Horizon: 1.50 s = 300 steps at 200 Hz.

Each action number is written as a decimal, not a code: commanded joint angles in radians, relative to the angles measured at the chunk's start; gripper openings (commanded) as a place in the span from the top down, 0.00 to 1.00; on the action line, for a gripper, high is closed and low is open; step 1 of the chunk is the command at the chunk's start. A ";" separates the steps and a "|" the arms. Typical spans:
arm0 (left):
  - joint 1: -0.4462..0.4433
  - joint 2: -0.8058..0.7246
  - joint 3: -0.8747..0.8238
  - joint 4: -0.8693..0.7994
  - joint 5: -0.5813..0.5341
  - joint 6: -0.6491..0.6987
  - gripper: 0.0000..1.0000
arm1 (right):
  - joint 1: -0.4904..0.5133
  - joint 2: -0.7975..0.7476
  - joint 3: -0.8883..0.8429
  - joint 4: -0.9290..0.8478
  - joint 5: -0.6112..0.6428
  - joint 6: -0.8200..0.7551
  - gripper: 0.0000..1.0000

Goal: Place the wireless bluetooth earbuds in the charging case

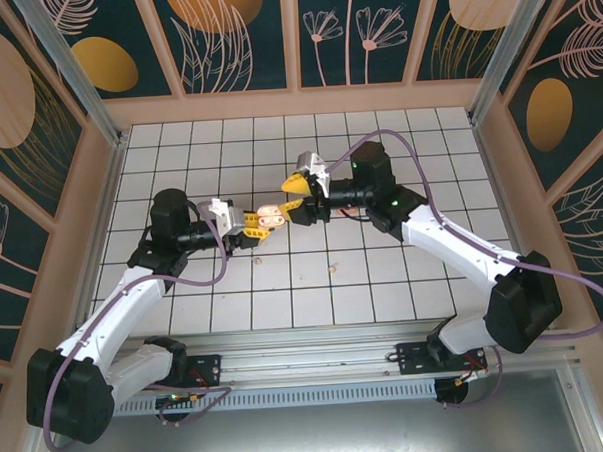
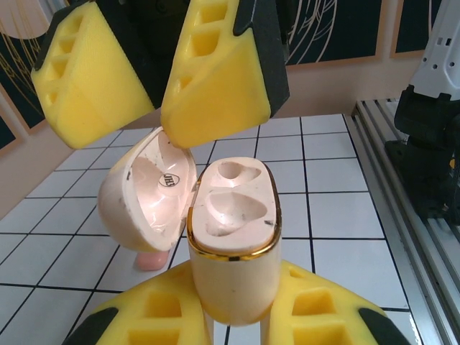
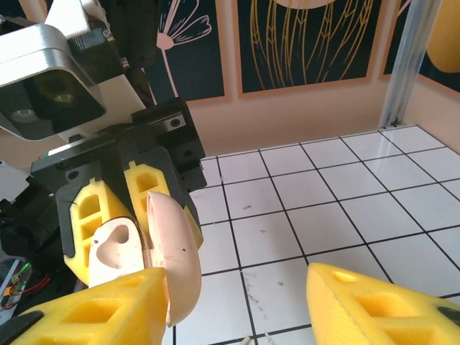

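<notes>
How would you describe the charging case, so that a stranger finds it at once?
On the white tiled table, look at the middle, where the two arms meet. The left claw holds the case there: a cream pebble with a gold rim, its lid swung open, both sockets empty. The claw pads beside it are yellow.

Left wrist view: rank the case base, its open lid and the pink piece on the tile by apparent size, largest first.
1. case base: looks largest; the base sits nearer the camera.
2. open lid: looks smaller than the base.
3. pink piece: plainly smallest, partly hidden under the lid.
</notes>
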 commanded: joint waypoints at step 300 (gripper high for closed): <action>-0.004 0.081 -0.175 0.430 -0.130 -0.354 0.92 | 0.069 0.450 0.131 -0.772 0.624 0.820 0.46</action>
